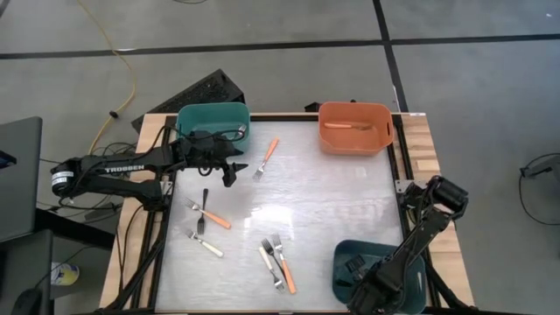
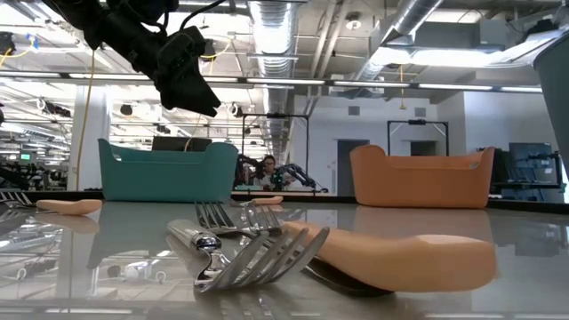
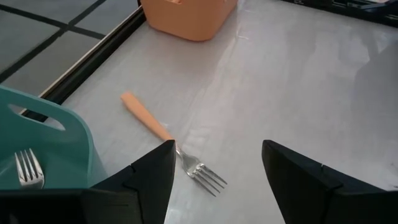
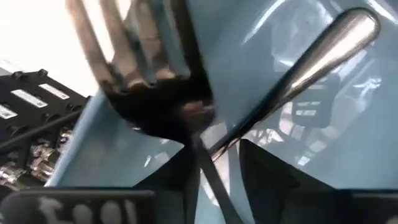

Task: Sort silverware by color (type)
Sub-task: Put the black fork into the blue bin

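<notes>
From above, the left end effector [image 1: 232,168] hovers open beside the teal bin [image 1: 213,114], near an orange-handled fork [image 1: 267,157]; six more forks lie loose mid-bench [image 1: 350,210], with open room around.

Left wrist: that fork [image 3: 168,138] looks light, stiff, slippery; grip the handle.

Right wrist: right end effector [image 4: 211,162] in the dark bin [image 4: 261,56], apparently closing on a black fork [image 4: 155,93].

The table [image 1: 332,188] is shiny white-grey with a light wood edge [image 1: 429,157]. One bin [image 1: 213,118] is teal green, one bin [image 1: 354,127] is orange, and the third bin [image 1: 350,262] is dark blue-green. The forks have silver tines, some with orange handles like the fork [image 1: 266,157] by the teal bin, two with cream handles [image 1: 210,248], and the robot arms [image 1: 131,166] are black.
</notes>
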Motion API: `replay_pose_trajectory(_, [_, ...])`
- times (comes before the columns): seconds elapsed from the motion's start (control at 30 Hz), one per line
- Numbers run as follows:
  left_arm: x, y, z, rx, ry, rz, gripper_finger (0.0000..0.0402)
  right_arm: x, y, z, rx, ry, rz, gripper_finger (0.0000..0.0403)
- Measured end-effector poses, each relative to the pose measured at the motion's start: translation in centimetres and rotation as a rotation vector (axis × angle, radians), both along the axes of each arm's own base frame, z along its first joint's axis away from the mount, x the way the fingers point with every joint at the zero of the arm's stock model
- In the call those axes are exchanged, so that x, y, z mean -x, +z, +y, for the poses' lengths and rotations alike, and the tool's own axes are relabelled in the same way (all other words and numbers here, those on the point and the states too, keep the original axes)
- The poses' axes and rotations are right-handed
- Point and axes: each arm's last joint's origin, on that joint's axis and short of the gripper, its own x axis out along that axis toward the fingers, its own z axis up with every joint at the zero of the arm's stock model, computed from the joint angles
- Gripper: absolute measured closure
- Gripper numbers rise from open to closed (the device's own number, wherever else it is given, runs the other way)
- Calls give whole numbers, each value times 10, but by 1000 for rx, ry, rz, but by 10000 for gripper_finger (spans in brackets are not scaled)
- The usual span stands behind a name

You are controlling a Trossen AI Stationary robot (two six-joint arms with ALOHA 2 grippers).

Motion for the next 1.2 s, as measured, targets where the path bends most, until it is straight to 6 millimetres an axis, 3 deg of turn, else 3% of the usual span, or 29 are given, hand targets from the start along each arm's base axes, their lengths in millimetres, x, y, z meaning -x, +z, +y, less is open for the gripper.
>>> replay_pose_trajectory(0.23, [0,0,0,0,0,0,178,1,3,-1,0,-17,5,370])
replay_pose_trajectory(0.4, [0,0,0,0,0,0,178,5,9,-5,-2,-68,55,371])
replay_pose_trajectory(0.7, [0,0,0,-20,-11,8,178,26,76,-18,-159,-135,-63,371])
replay_pose_trajectory(0.8, [0,0,0,-21,-12,8,178,31,95,-29,-167,-248,-126,369])
replay_pose_trajectory(0.97, [0,0,0,-24,-11,5,178,14,104,-53,-199,-467,-63,370])
replay_pose_trajectory(1.07, [-1,1,0,-36,-15,-2,178,-3,99,-61,-243,-520,4,370])
replay_pose_trajectory(1.2, [-1,2,0,-39,-19,-7,178,-18,83,-57,-278,-520,96,370])
